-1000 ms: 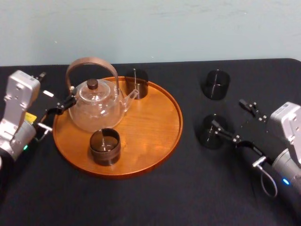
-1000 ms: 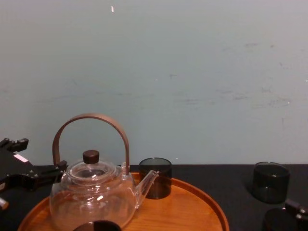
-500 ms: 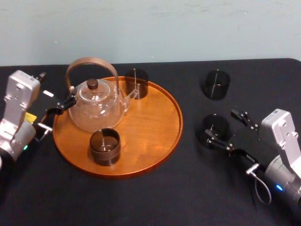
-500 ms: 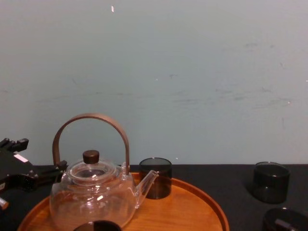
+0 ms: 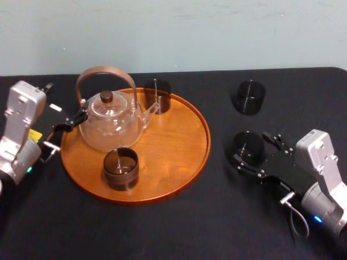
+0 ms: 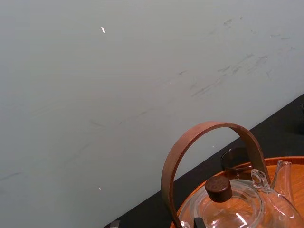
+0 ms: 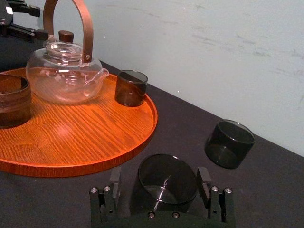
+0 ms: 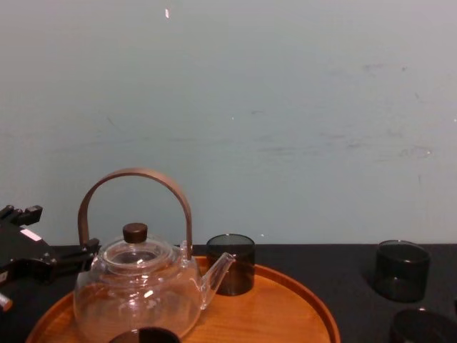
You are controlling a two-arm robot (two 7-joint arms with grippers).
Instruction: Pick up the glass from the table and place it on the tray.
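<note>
1. Right gripper (image 5: 250,148): positioned low over the flat matte black table (image 5: 179,227), to the right of the large round orange-brown wooden tray (image 5: 179,162). Its fingers (image 7: 114,179) were apart, one on each side of a dark cylindrical smoked glass (image 5: 248,147). Whether the pads touched the glass wall cannot be told. In the right wrist view, the right gripper (image 7: 159,183) bracketed this glass (image 7: 166,183) symmetrically.

2. Task object: the glass stood upright on the table, apart from the tray rim (image 7: 71,137). The chest view showed its top (image 8: 421,325) at the lower right.

3. Second dark smoked glass (image 5: 250,97): upright on the table, farther back, apart from the gripper.

4. Tray contents:
- a clear glass teapot with an arched brown handle (image 5: 111,122) on the left portion;
- a dark glass cup (image 5: 157,96) at the far rim, just beside the spout;
- a brown-tinted glass cup (image 5: 121,168) at the near side.

5. Left gripper (image 5: 62,105): parked at the tray's left edge, beside the teapot, fingers apart and holding nothing.
</note>
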